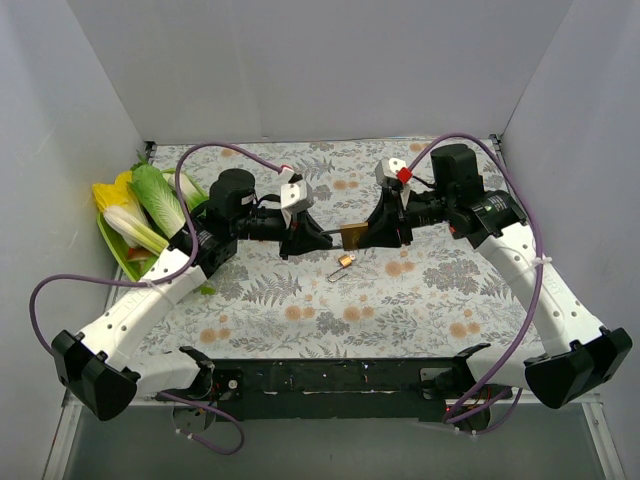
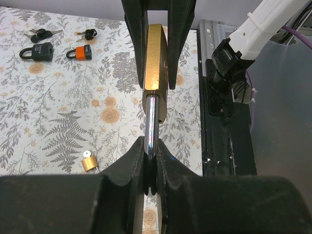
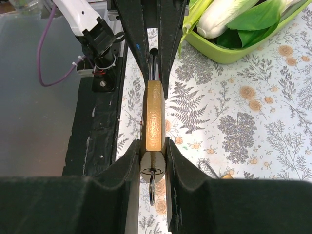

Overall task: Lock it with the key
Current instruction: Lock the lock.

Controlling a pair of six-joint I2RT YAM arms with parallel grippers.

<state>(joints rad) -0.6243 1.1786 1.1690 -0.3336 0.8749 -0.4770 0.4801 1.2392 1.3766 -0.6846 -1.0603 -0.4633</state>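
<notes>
Left wrist view: nearest the lens, the left gripper (image 2: 151,165) is clamped on the steel shackle (image 2: 152,122) of a brass padlock (image 2: 155,48). Past it, the right gripper (image 2: 157,73) pinches the padlock's brass body from both sides. The lock hangs in the air between the two arms, above the flowered table (image 2: 58,112). Below it, on the cloth, lies a small brass padlock (image 2: 89,162). Far off at the cloth's other side sit a black padlock (image 2: 38,51), an orange padlock (image 2: 79,52) and two bunches of keys (image 2: 41,34). Neither of the other two views shows these.

The right wrist view shows the end of the lock that the left wrist camera cannot see. Between the right gripper's closed fingers is the keyhole face, with what looks like a key (image 3: 152,187) in the slot and hanging down. Beyond the brass body the left gripper's fingers close over the shackle. Farther back is a green tray (image 3: 229,51) of leafy vegetables (image 3: 229,14).

The top external view places the held padlock mid-table, level between the grippers. The small padlock lies just nearer the bases, apart from both.
</notes>
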